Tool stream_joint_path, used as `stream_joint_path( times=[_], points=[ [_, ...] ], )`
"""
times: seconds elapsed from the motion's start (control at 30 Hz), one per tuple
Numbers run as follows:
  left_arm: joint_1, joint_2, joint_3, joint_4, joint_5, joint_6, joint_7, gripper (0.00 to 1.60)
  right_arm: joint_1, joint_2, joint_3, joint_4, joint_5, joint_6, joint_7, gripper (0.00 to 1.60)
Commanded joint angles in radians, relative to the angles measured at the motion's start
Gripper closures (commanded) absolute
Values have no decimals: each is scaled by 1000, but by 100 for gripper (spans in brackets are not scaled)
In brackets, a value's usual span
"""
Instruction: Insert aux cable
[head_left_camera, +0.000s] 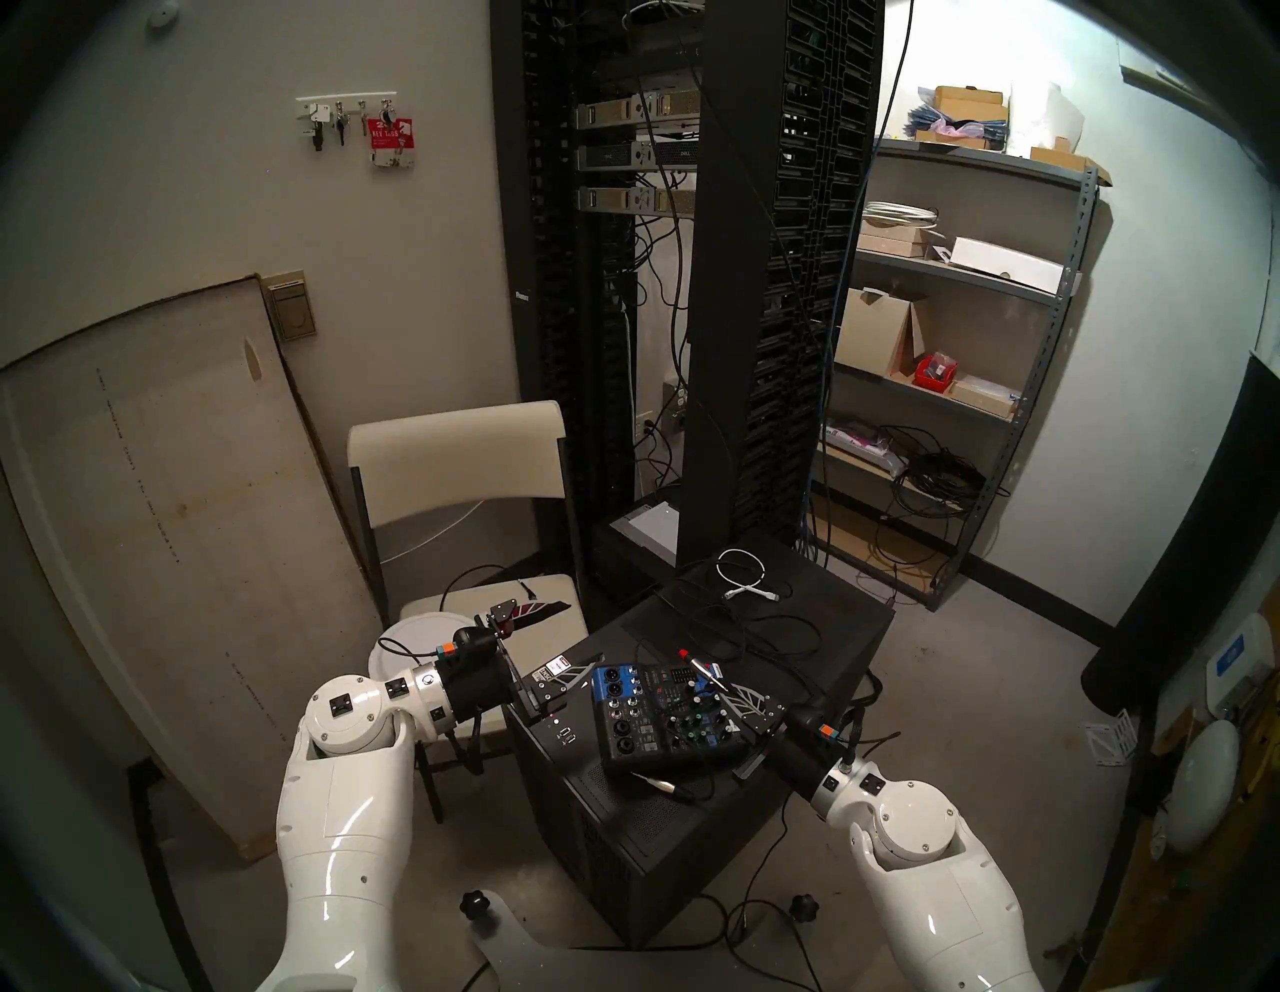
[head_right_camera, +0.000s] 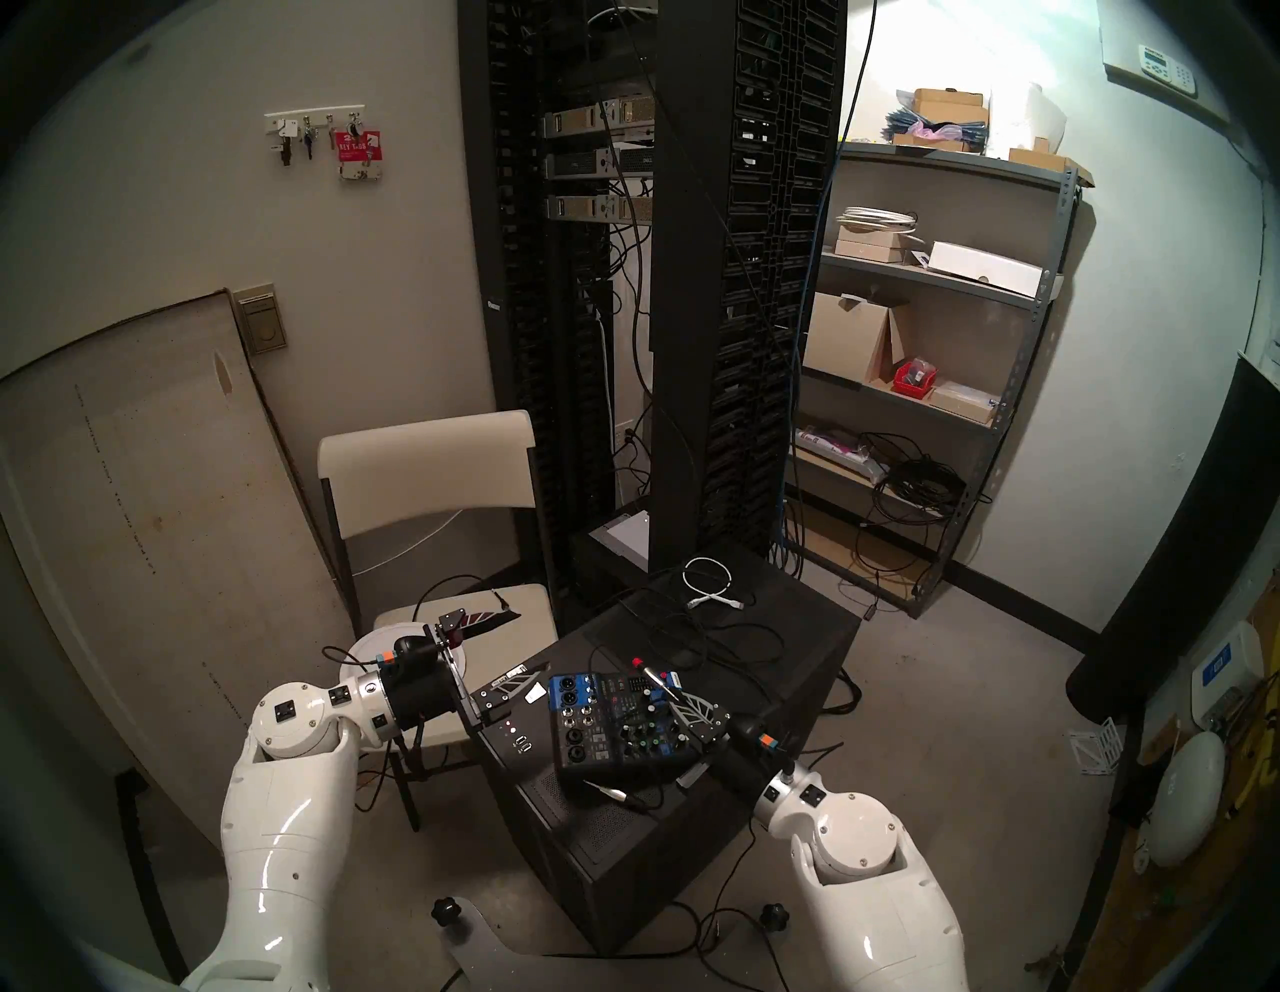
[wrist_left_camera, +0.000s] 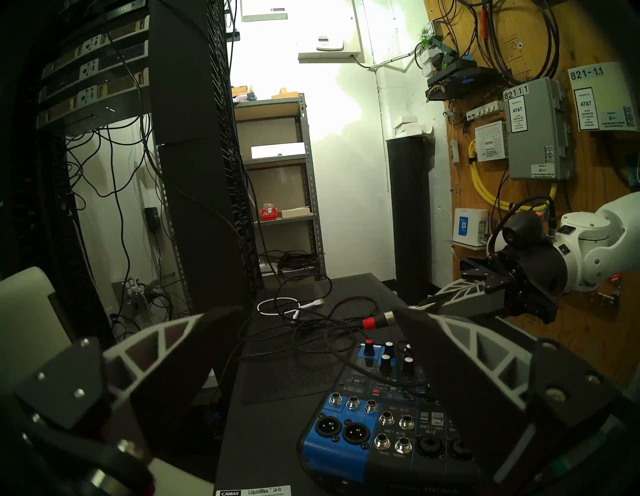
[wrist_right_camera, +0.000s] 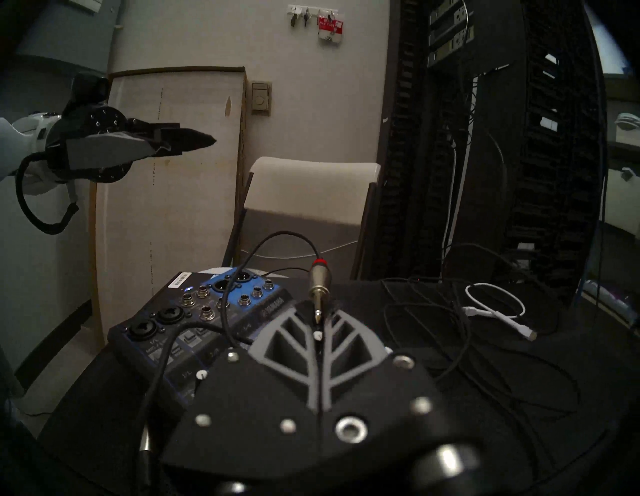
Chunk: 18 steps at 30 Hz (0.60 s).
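Observation:
The aux cable's silver jack plug with the red collar (head_left_camera: 696, 665) is held over the blue-and-black mixer (head_left_camera: 627, 720). My right gripper (head_left_camera: 724, 687) is shut on the plug's tip, and the red collar end points away from it. In the right wrist view the plug (wrist_right_camera: 319, 282) stands up from the closed fingertips, and its thin black cable loops down over the mixer (wrist_right_camera: 207, 311). My left gripper (head_left_camera: 580, 634) is wide open and empty at the mixer's left edge, raised above it. In the left wrist view the mixer's jack sockets (wrist_left_camera: 394, 421) lie between the spread fingers.
The mixer sits on a black computer case (head_left_camera: 692, 852). A silver-and-black plug (head_left_camera: 661, 786) lies in front of the mixer. A white coiled cable (head_left_camera: 744, 575) and loose black cables lie on the case's far end. A cream chair (head_left_camera: 457, 450) stands on the left, server racks behind.

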Motion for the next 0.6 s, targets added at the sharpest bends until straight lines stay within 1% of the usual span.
stream_joint_path(
  times=[0.0,0.07,0.13,0.17,0.2,0.23,0.33,0.37,0.4,0.57],
  points=[
    [-24,-43,21,-41,-48,60,-28,0,-49,-36,11,-50,19,-90,-32,160],
    [-29,-58,27,-45,-65,86,-37,0,-65,-43,13,-61,22,-109,-38,160],
    [-34,-59,48,-44,-80,104,-37,0,-77,-50,12,-69,17,-129,-47,160],
    [-38,-62,54,-39,-98,128,-44,0,-82,-54,12,-73,21,-137,-47,160],
    [-40,-74,50,-42,-95,138,-49,0,-87,-58,11,-76,15,-152,-55,160],
    [-41,-58,72,-37,-115,152,-45,0,-89,-60,9,-78,6,-164,-59,160],
    [-43,-79,73,-42,-119,183,-58,0,-98,-73,6,-86,1,-187,-73,160],
    [-43,-60,96,-35,-138,189,-53,0,-102,-78,6,-92,-3,-187,-79,160],
    [-42,-72,88,-39,-136,208,-60,0,-103,-83,5,-86,-3,-211,-85,160],
    [-31,-71,102,-32,-173,278,-67,0,-108,-97,-2,-79,-9,-256,-105,160]
  ],
)
